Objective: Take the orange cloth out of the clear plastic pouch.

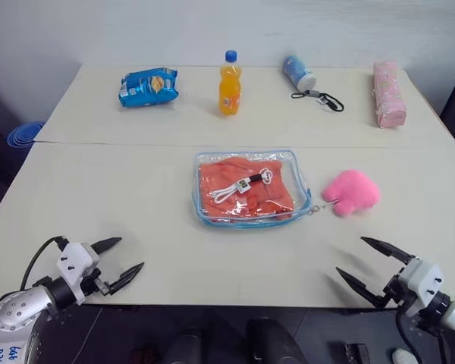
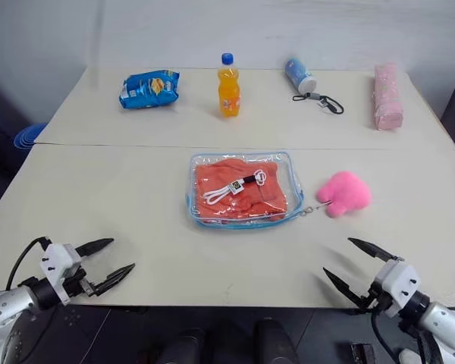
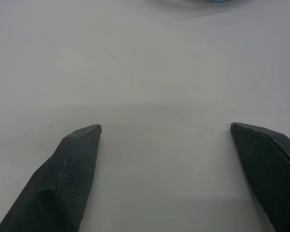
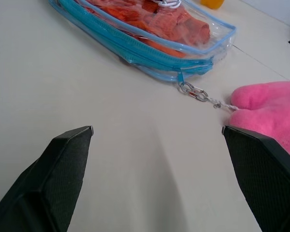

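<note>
The clear plastic pouch (image 1: pixel 248 188) with light-blue trim lies flat in the middle of the table. Inside it sits the folded orange cloth (image 1: pixel 235 191), with a white cord and small tag on top. The pouch's zipper edge (image 4: pixel 135 50) faces the near side, and a small metal chain (image 4: pixel 195 92) runs from it to the pink plush. My left gripper (image 1: pixel 121 258) hovers open over the table's near left edge. My right gripper (image 1: pixel 364 259) stands open at the near right, short of the pouch and the plush. Both are empty.
A pink plush toy (image 1: pixel 352 191) lies right of the pouch. Along the far side stand a blue snack packet (image 1: pixel 148 86), an orange soda bottle (image 1: pixel 229 83), a lying blue-and-white bottle with a black strap (image 1: pixel 299 74) and a pink case (image 1: pixel 388 94).
</note>
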Motion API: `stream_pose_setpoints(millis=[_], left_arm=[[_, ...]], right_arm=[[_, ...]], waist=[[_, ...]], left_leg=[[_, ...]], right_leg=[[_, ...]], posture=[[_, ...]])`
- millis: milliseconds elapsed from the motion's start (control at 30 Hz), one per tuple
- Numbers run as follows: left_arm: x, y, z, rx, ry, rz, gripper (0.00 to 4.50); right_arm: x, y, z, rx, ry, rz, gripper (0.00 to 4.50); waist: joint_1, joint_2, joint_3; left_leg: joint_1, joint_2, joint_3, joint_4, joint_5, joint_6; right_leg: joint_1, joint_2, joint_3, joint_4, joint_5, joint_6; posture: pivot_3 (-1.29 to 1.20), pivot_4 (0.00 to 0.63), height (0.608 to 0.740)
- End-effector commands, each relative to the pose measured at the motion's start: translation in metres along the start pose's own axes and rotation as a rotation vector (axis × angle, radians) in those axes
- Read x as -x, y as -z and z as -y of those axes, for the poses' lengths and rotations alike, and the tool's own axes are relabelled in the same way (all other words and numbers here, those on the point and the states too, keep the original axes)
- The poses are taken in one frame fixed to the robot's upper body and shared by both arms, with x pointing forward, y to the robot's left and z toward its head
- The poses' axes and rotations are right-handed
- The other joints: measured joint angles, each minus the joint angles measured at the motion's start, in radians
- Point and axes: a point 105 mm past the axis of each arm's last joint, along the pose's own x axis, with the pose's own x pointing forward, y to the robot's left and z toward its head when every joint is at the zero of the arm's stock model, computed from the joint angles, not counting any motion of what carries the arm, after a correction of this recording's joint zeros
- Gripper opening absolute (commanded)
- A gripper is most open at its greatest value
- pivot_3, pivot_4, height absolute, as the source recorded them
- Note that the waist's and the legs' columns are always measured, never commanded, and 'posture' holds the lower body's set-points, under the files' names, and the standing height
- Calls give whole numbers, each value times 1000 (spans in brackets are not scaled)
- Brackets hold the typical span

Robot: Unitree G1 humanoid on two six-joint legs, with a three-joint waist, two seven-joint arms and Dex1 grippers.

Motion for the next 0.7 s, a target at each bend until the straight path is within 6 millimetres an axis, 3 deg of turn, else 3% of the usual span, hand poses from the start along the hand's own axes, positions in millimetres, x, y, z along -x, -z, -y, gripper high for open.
stream_pose_setpoints(millis=[33, 700], left_arm=[[-1, -5, 1, -15, 18, 21, 4486], [-1, -23, 0, 37, 122, 47, 4486]], right_arm=[[0, -9, 5, 28, 5, 14, 4500], [6, 4, -12, -4, -47, 15, 4500]], waist=[[0, 0, 0], [0, 0, 0]], left_leg=[[0, 0, 0, 0, 0, 0], [0, 0, 0, 2, 0, 0]], right_leg=[[0, 0, 0, 0, 0, 0], [0, 0, 0, 2, 0, 0]], posture=[[0, 150, 740], [0, 150, 740]])
